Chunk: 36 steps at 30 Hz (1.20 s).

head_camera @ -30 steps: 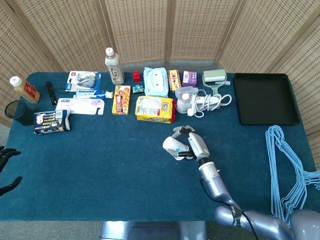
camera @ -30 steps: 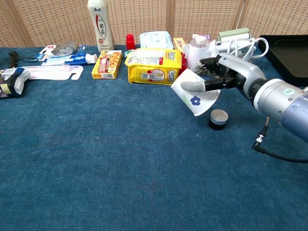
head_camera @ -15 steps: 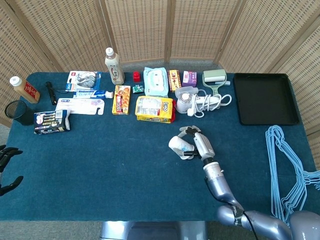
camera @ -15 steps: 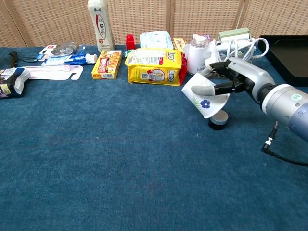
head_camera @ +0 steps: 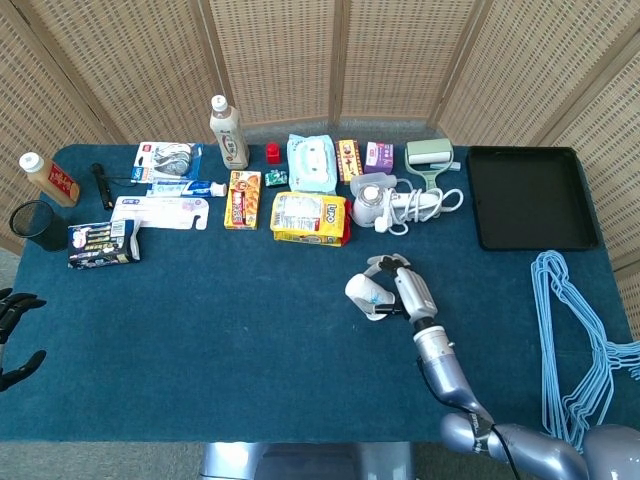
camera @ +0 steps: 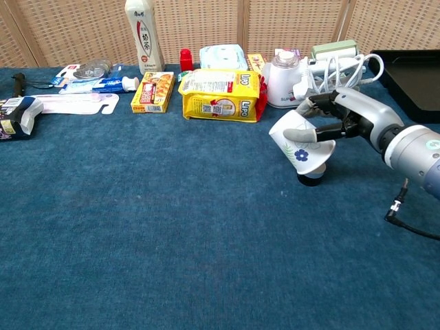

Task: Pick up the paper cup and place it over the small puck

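Observation:
A white paper cup [camera: 300,146] with a blue flower print hangs tilted, mouth down and to the right, in the grip of my right hand [camera: 335,121]. In the head view the cup [head_camera: 365,293] sits just left of that hand [head_camera: 403,290]. The small dark puck [camera: 311,179] lies on the blue cloth right under the cup's mouth, mostly covered by it; the head view hides it. My left hand [head_camera: 14,338] shows at the far left edge of the head view, off the table, fingers apart and holding nothing.
Along the back stand a milk-tea bottle [camera: 144,34], a yellow snack bag [camera: 221,95], boxes, a white appliance [camera: 283,79] with cord and a black tray [head_camera: 530,196]. Blue hangers [head_camera: 580,340] lie at the right. A black mesh cup [head_camera: 34,224] stands far left.
My right hand has carried the cup to the right and down, from beside the puck to directly above it, and the cup's mouth now covers most of the puck.

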{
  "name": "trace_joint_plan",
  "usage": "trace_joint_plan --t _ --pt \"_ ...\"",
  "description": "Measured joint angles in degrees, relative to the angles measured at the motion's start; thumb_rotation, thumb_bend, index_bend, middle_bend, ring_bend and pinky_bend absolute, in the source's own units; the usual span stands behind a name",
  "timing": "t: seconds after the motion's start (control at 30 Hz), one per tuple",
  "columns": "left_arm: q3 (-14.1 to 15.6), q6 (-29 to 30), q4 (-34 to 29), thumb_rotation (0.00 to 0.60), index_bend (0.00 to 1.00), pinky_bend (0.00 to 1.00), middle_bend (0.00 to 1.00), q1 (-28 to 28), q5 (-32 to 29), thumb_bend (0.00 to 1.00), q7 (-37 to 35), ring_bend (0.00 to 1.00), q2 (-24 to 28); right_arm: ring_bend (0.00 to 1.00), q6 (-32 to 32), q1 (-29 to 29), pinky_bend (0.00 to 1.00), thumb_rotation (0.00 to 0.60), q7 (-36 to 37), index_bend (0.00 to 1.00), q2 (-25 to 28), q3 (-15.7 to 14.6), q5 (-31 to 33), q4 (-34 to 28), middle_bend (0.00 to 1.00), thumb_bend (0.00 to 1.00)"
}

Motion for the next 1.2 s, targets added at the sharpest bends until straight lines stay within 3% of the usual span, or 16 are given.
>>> trace_joint_plan --t 0.23,0.47,0.63,0.93,1.2 --pt "-0.1 0.1 -0.2 0.6 0.28 0.18 0.28 -0.2 0.3 0.18 0.0 0.16 -0.1 0.16 0.4 -0.7 0.0 0.435 -1.9 0.34 1.8 -1.1 -0.7 -0.7 0.24 0.28" --pt "-0.2 0.5 -0.2 0.6 0.28 0.18 0.28 -0.2 0.8 0.18 -0.4 0.16 -0.2 0.12 1.4 -2.3 0.0 0.433 -4.1 0.19 6.7 -2.7 -2.0 -4.6 0.2 0.3" --pt "-0.1 0.7 -0.1 0.6 0.28 0.18 0.28 -0.2 1.3 0.18 -0.8 0.16 -0.5 0.11 2.3 -3.6 0.0 0.435 -4.8 0.14 10.7 -3.6 -3.2 -8.6 0.18 0.3" --pt "0.1 1.1 0.3 0.6 0.28 0.18 0.28 0.1 1.3 0.18 -1.2 0.16 -0.6 0.11 4.5 -5.2 0.0 0.434 -4.8 0.15 16.4 -4.6 -6.5 -15.8 0.18 0.3" --pt "0.3 1.4 1.3 0.599 0.28 0.18 0.28 0.5 1.0 0.18 -1.7 0.16 -1.1 0.19 9.4 -6.4 0.06 0.435 -8.9 0.34 18.7 -3.8 -7.4 -20.3 0.24 0.3"
